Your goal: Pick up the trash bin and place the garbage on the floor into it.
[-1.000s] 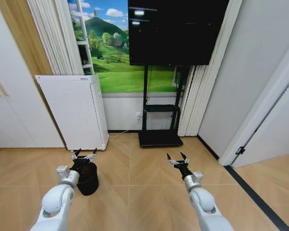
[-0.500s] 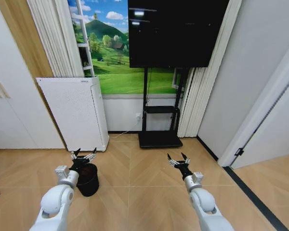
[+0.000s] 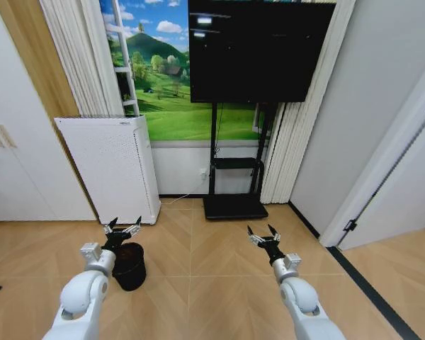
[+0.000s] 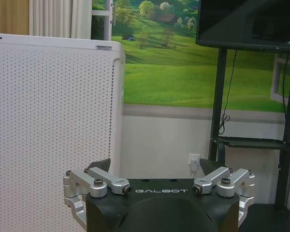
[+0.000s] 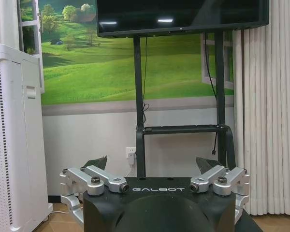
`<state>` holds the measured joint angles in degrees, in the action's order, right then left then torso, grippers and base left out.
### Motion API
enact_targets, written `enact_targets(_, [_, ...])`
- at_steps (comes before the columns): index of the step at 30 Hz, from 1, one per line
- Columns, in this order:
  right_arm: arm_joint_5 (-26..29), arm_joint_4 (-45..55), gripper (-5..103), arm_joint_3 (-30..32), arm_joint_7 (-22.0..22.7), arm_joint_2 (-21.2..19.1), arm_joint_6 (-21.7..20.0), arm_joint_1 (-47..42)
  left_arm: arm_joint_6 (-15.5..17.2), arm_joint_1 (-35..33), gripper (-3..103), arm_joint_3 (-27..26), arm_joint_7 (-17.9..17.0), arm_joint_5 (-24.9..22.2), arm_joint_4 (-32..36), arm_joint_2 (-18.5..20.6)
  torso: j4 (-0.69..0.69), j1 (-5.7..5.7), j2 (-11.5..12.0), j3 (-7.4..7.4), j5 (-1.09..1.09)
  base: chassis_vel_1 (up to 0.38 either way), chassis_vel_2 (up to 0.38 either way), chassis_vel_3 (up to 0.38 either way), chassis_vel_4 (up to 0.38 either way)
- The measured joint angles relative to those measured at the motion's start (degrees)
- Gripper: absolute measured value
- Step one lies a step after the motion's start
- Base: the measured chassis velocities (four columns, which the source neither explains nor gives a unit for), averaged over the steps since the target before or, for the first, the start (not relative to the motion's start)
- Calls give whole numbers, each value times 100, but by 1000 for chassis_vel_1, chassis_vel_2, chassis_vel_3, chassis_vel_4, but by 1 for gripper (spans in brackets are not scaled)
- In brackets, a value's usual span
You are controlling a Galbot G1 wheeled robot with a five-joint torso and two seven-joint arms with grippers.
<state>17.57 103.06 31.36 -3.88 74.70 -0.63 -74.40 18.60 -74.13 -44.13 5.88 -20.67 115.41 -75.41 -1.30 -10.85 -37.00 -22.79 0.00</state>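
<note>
Your left gripper point(image 3: 123, 229) is hovering with its jaws spread high above the floor, grasping nothing.

You are seeing the small black bin standing upright on the floor point(image 3: 198, 283), near the front corner of the white perforated cabinet point(image 3: 113, 166). Your right gripper point(image 3: 263, 234) is hanging over bare parquet well apart from the bin, its fingers also released and empty, pointing toward the TV stand base point(image 3: 234, 205) by the wall.
</note>
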Motion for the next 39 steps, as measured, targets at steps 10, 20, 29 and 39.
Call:
enact_targets(10, [12,2,100,36,2,-14,-11,9,7,33,100,7,-14,-33,-15,15,0,-109,-261,-154,0,0,0,0,0])
enact_targets(20, [2,2,100,34,3,-5,-23,8,8,44,100,10,-12,-28,-48,-16,0,-206,-491,-285,0,0,0,0,0])
enact_targets(29, [-49,15,100,27,8,19,-111,59,0,115,100,-13,12,-92,-128,44,0,-318,-753,-436,0,0,0,0,0])
enact_targets(39, [-109,33,100,27,21,39,-152,61,4,178,100,-34,11,-254,-167,197,0,-409,-964,-557,0,0,0,0,0])
